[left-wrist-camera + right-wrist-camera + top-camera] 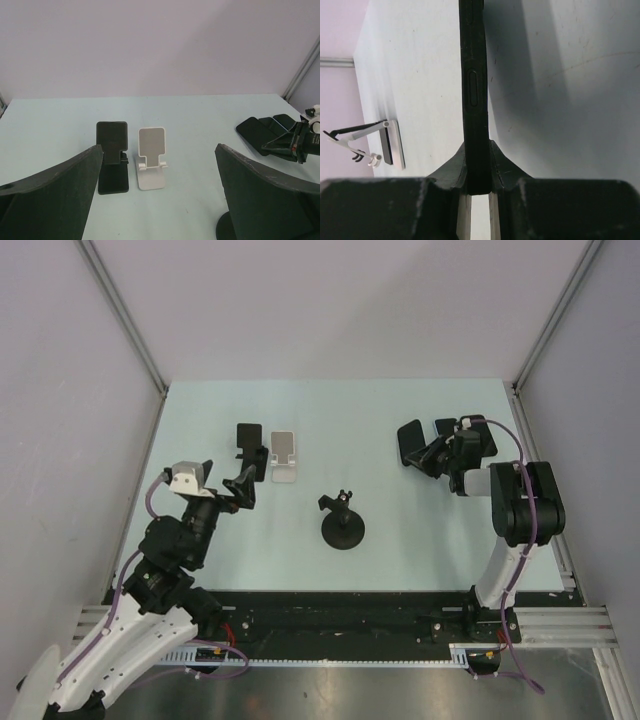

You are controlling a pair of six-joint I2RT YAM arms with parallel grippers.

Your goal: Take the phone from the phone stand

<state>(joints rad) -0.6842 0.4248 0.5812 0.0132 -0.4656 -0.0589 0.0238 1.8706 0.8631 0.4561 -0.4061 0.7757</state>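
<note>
The right hand point(479, 167) is clamped narrow on 1 end of the black phone point(473, 75), a finger pressed against each of its 2 faces, holding it edge-on over the desk point(560, 100) at the far right. The left hand point(243, 490) gapes wide, holding nothing, facing a black stand point(112, 157) and a white stand point(150, 162).

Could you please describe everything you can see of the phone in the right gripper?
The phone is black and slim, seen edge-on, with a matte, rubbery-looking side and one oval button. The right gripper clamps one end; the rest juts out over the pale table. Whether anything else touches it is hidden.
</note>
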